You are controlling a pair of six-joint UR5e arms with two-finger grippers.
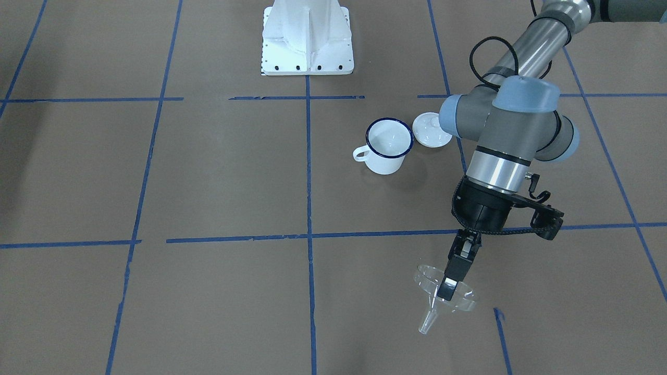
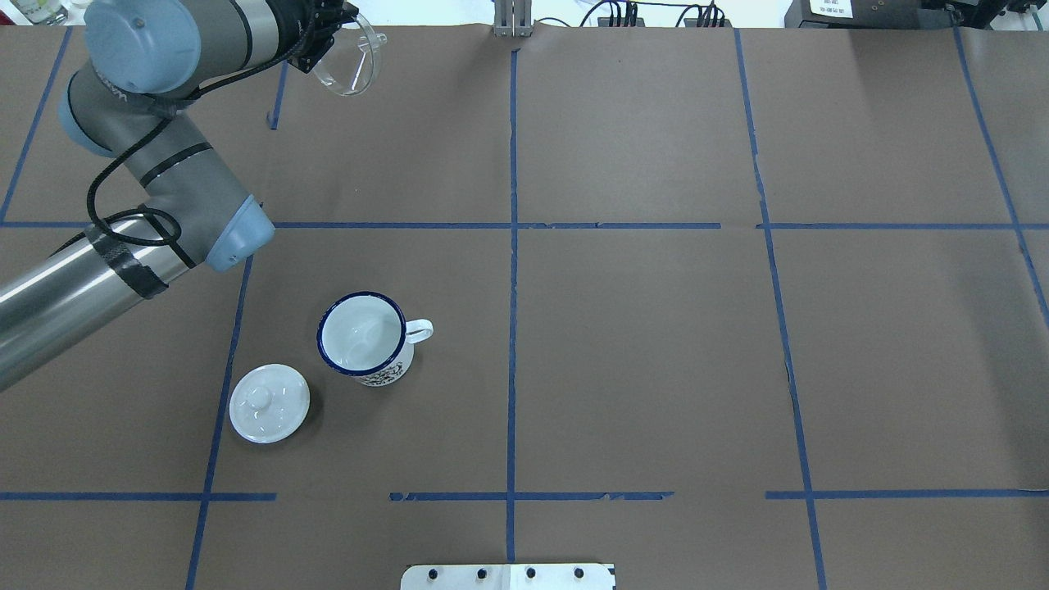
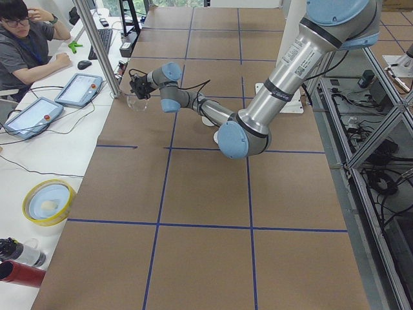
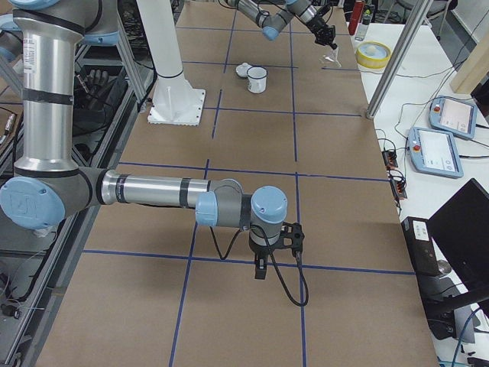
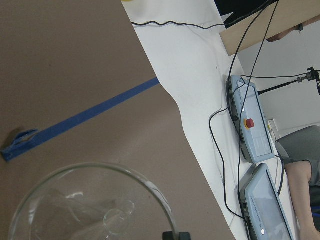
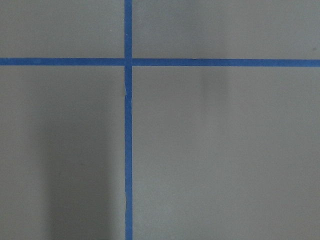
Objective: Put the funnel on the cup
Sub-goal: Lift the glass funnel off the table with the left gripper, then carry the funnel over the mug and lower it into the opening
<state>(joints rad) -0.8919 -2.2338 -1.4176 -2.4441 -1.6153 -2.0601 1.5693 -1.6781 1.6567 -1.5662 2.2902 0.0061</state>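
Funnel [image 1: 461,301] one, cup [image 1: 388,148] one, lid [image 1: 430,130] one

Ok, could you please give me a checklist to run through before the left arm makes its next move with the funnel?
1. Grip: left gripper shut on the funnel at its rim: ok.
2. Spout of the funnel pointing straight down: not ok, it is tilted.
3. The funnel above the cup: not ok, they are well apart.
4. The cup upright, mouth open, empty: ok.
5. The lid off the cup, lying beside it: ok.
6. The right gripper far from the cup: ok; open or shut: cannot tell.
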